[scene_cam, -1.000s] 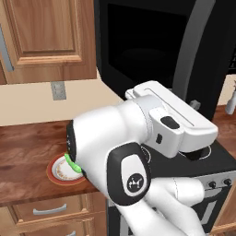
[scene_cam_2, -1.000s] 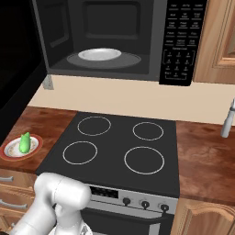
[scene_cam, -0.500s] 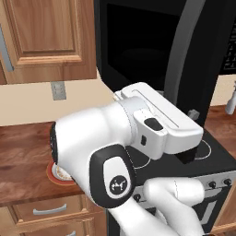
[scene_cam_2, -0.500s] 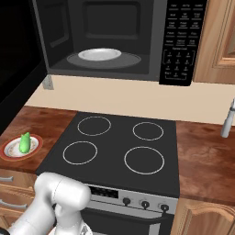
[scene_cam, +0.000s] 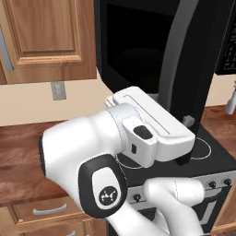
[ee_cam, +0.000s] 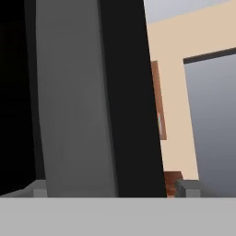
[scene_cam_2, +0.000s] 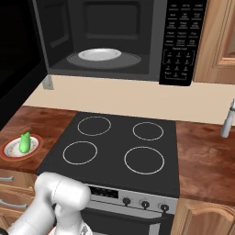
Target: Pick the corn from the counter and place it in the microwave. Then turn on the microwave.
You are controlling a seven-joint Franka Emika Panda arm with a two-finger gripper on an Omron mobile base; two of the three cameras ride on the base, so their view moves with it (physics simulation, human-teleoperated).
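My fingers [ee_cam: 110,189] spread wide, tips either side of long curved grey handle [ee_cam: 73,101] of open door, nothing pinched. Small bright green corn cob [scene_cam_2: 25,143] lies on white red-rimmed plate [scene_cam_2: 9,151], on glossy reddish-brown wood bench [scene_cam_2: 32,121] left of black stovetop [scene_cam_2: 117,149]. Beyond, big black microwave [scene_cam_2: 179,41] stands open, white dish [scene_cam_2: 99,54] inside.

The white arm rose from the lower right of the left base view, its elbow bent close to the camera and its forearm stretched forward and rightward, while the gripper [ee_cam: 110,189] pointed ahead with its two finger tips [ee_cam: 186,188] spread wide apart, holding nothing.
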